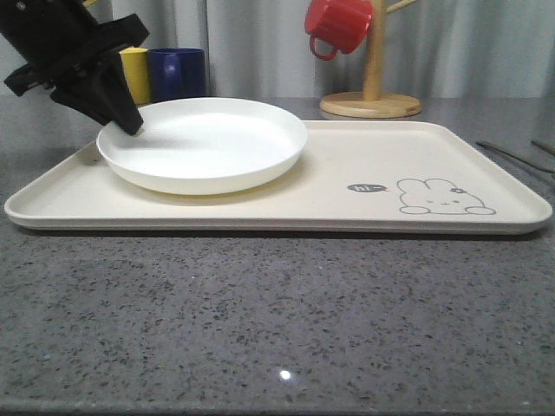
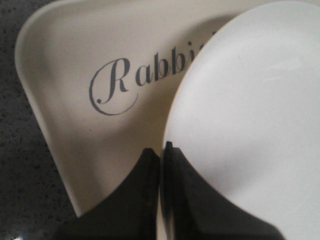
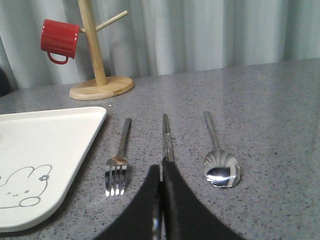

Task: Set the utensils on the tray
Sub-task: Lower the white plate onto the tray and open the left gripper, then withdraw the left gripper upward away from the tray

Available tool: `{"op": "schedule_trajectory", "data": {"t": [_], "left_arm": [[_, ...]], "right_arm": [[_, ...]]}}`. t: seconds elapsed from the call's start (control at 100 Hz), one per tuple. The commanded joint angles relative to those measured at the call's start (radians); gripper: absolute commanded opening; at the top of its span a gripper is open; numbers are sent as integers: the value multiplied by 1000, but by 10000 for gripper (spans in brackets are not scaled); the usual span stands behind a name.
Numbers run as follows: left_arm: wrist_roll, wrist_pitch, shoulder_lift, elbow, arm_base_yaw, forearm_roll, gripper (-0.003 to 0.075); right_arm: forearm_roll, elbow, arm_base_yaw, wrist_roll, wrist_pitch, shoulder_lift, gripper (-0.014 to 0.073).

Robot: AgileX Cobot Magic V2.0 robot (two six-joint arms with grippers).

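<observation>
Right gripper at rest, left one moving; only a plate over the tray.

Left gripper (image 2: pixel 161 150), fingers pressed together, is seen at the rim of the white plate (image 1: pixel 204 143), which it holds tilted over the cream tray (image 1: pixel 364 217). Right gripper (image 3: pixel 161 172), fingers together, is positioned over the near ends of the chopsticks (image 3: pixel 166 135). Fork (image 3: pixel 119 160) and spoon (image 3: pixel 219 155) are laid either side on the grey table (image 3: pixel 270 120), beside the tray. A red mug (image 1: pixel 338 24) is hung on a wooden stand (image 1: pixel 373 87).

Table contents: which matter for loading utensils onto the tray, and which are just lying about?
Job:
fork
chopsticks
spoon
white plate
tray
right hand, shut above the chopsticks

Lying about:
red mug
wooden mug tree
blue cup
yellow cup
</observation>
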Motion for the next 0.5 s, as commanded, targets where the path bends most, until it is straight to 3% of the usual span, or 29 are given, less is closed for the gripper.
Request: {"op": "schedule_trajectory", "data": {"t": [0.0,0.11,0.33,0.49], "left_arm": [[-12,-28,-38,-33,-9,-43,-17],[-12,-28,-38,-33,-9,-43,20],[-12,-27,-38,-33,-9,-42,280],[-12,-36,-41,-33,-9,-42,304]], "right_arm": [[-11,-19,-5,-9,-83,-20,-69],[-11,-19,-5,-9,-83,-20,-69],[-11,-19,-5,-9,-83,-20,-69],[-11,-19,-5,-9,-83,-20,-69]]}}
